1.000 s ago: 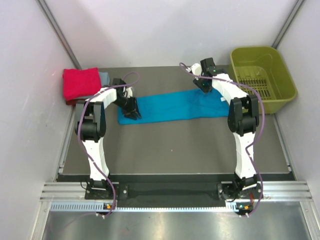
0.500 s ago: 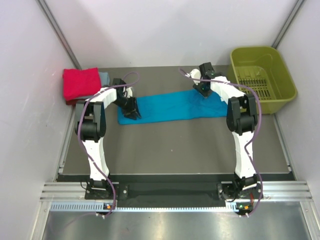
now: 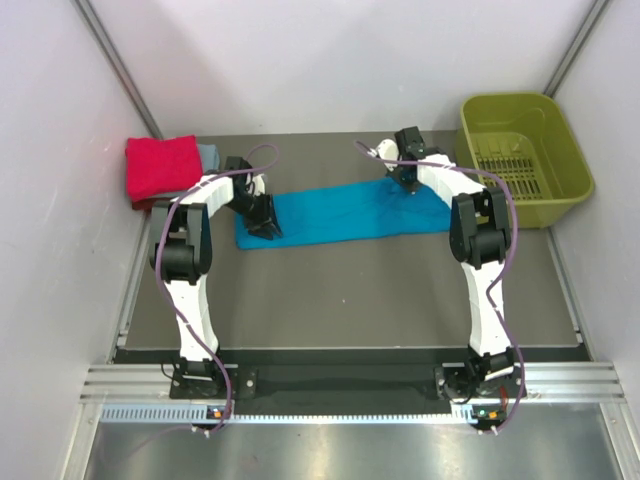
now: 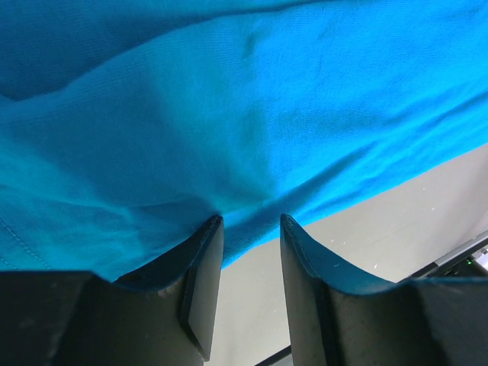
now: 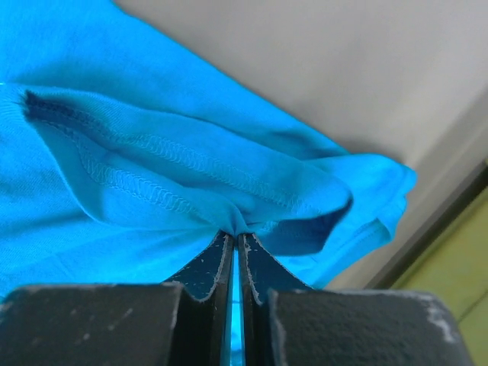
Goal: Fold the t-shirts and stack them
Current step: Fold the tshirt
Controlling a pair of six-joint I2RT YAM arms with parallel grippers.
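Note:
The teal-blue t-shirt (image 3: 350, 212) lies as a long folded strip across the middle of the table. My left gripper (image 3: 264, 222) stands at the strip's left end. In the left wrist view it (image 4: 250, 223) is open, with the shirt's near edge (image 4: 252, 137) at its fingertips and bare table between the jaws. My right gripper (image 3: 406, 172) is at the far right edge of the strip. In the right wrist view it (image 5: 235, 235) is shut on a pinch of the teal shirt's hem (image 5: 175, 175). A folded red shirt (image 3: 160, 166) lies on a pale grey-blue one (image 3: 209, 155) at the far left.
An olive-green plastic basket (image 3: 525, 150) stands at the far right corner; its edge shows in the right wrist view (image 5: 457, 252). White walls close in the table on three sides. Grey table surface (image 3: 350, 290) extends in front of the shirt.
My right gripper has lowered slightly at the shirt's far edge and closed, now pinching the fabric. The left arm has not moved.

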